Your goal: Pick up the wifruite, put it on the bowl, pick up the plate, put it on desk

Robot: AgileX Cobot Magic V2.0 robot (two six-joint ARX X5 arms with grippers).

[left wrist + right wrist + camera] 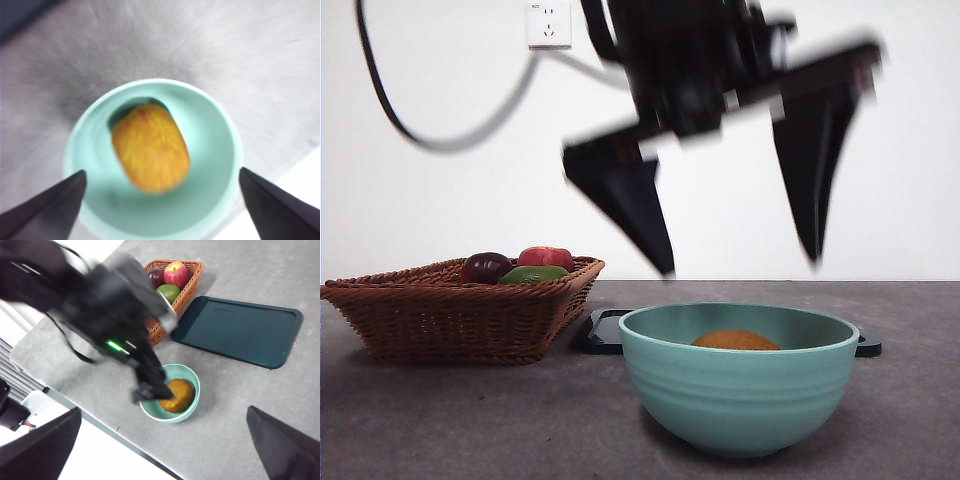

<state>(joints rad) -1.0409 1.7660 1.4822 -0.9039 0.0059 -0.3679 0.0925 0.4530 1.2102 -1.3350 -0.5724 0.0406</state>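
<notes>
Left gripper [740, 262] hangs above the bowl [740, 390], jaws spread wide and empty, clear air between tips and rim. Wifruite [150, 148] lies in the bowl directly below, between the jaw lines, untouched. Right gripper [160, 450] waits high, jaws apart, desk [240, 405] open beneath. Dark tray [237, 330] lies behind the bowl; basket [460, 310] beside it holds three fruits

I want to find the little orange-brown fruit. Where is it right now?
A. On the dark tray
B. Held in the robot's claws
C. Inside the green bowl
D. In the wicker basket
C: the wifruite lies inside the mint-green bowl, and the left gripper hangs open above it with nothing in its jaws.
</notes>
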